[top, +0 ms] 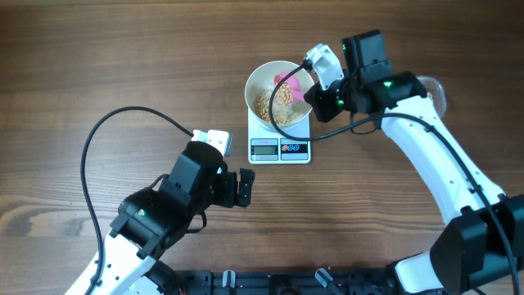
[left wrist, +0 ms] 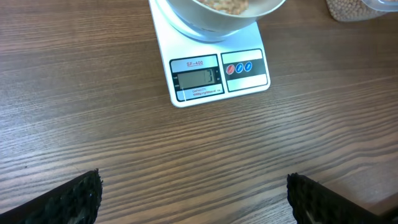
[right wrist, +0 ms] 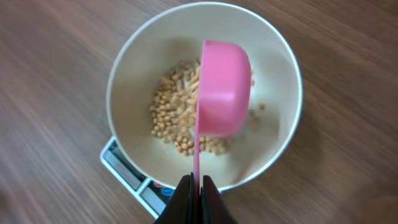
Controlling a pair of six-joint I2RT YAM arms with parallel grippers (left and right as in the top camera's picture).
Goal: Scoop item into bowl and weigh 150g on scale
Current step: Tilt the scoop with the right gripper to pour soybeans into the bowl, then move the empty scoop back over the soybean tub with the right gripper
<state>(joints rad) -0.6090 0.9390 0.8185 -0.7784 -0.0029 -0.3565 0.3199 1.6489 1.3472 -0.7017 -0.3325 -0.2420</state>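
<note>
Right fingers are pinched tight on the thin handle of the pink scoop. The scoop's cup sits straight out ahead of those fingertips, tipped on its side above the white bowl. Below it, a loose heap of tan soybeans lies on the bowl's floor. The bowl rests on the white kitchen scale, and the scale's front corner peeks out from under the rim, just left of the right fingertips.

Over on the other side, the left fingers are spread wide and hold nothing, with bare wooden worktop between the 2 pads. The scale's grey display and its 3 round buttons lie ahead of them and well apart; the digits are too faint to read. Far ahead and to the right of those fingers, a clear tub of beans shows at the edge of view.
</note>
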